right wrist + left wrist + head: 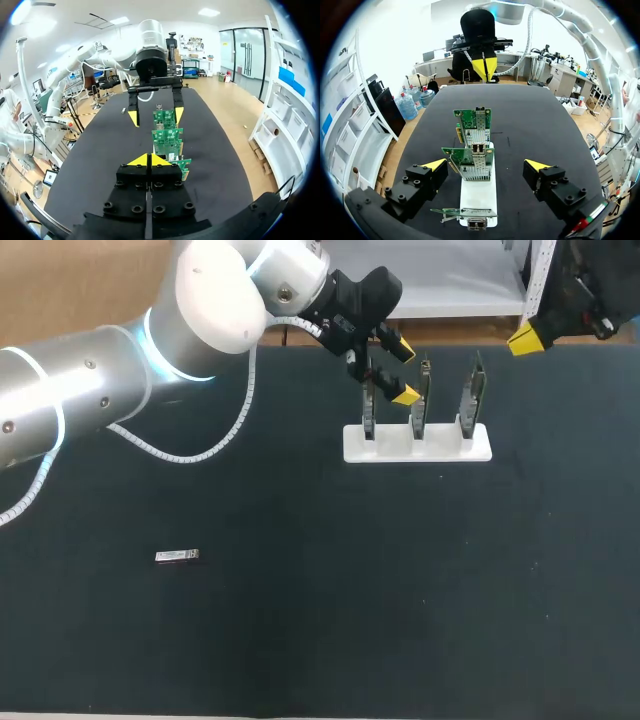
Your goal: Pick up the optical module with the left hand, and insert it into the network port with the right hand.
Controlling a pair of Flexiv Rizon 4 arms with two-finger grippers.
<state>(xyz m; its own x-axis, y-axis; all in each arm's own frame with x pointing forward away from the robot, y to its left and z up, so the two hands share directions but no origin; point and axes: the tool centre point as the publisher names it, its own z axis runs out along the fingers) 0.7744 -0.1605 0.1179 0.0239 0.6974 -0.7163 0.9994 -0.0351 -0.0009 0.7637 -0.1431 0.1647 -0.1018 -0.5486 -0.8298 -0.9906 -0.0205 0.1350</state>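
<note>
While my left end effector [401,372] hangs spread near the card stand [417,445], holding nothing, the optical module [177,556] lies flat on the counter [320,620], well apart, not yet picked. My right end effector [148,160], tips pressed together, hangs beyond the stand, probably ready for inserting.

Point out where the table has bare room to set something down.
Free: the table between the optical module and the white card holder, and right of the holder. Crowded: around the cards, where the left gripper hangs open.
</note>
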